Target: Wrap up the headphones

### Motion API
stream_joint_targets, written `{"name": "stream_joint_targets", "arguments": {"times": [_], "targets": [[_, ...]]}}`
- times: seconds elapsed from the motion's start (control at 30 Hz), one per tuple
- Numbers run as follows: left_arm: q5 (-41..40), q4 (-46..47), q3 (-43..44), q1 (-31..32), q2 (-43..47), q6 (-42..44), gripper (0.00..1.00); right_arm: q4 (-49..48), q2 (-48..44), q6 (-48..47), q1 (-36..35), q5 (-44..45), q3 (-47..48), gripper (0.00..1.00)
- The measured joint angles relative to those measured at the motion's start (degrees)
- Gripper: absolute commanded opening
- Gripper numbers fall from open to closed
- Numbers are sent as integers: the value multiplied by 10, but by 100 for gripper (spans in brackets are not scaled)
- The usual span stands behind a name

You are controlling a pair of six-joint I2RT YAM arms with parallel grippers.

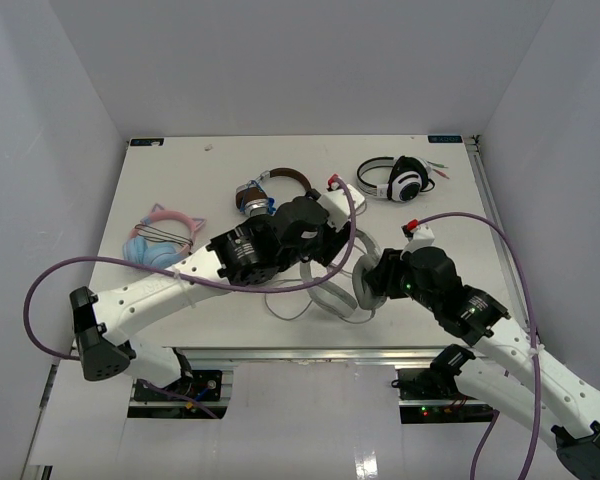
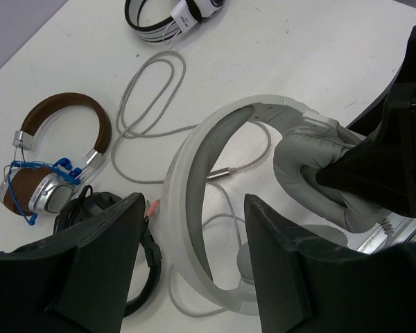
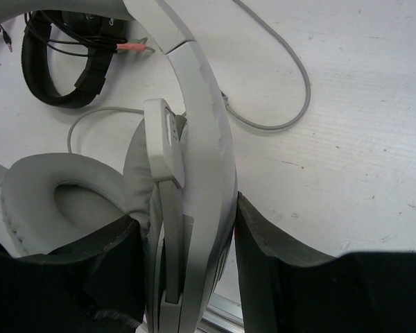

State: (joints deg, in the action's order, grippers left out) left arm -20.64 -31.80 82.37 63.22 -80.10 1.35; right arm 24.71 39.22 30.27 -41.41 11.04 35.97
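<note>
The step in hand looked like steadying the large white and light-grey over-ear headphones before any winding of their long thin grey cable. They lay at the lower centre of the top view, near the front edge of the white desk, between the two arms.

The right end effector was clamped on one side of them. In its wrist view, the padded grey ear cup and the end of the wide white band sat pressed between its black fingers. The left end effector straddled that band with its jaws parted, a gap showing on either side, and it gripped nothing.

The cable lay unwrapped in loose loops toward the upper left of the left wrist view. Its metal plug rested inside the band's arch. In my judgement, the next move called for the left end effector to pinch a free length of cable and carry it round the band while the right one braced the set. The band looked smooth and rigid, the cups soft and cushioned.
</note>
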Motion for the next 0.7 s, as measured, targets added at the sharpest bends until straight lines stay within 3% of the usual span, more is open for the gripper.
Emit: {"name": "stream_joint_targets", "arguments": {"times": [0.37, 0.6, 0.7], "targets": [[-10, -17, 8, 0, -67, 21, 62, -13, -17, 13, -10, -7, -20, 8], [-42, -24, -4, 2, -69, 23, 63, -16, -18, 13, -11, -7, -20, 8], [-54, -27, -11, 3, -69, 24, 67, -18, -18, 13, -11, -7, -21, 8]]}}
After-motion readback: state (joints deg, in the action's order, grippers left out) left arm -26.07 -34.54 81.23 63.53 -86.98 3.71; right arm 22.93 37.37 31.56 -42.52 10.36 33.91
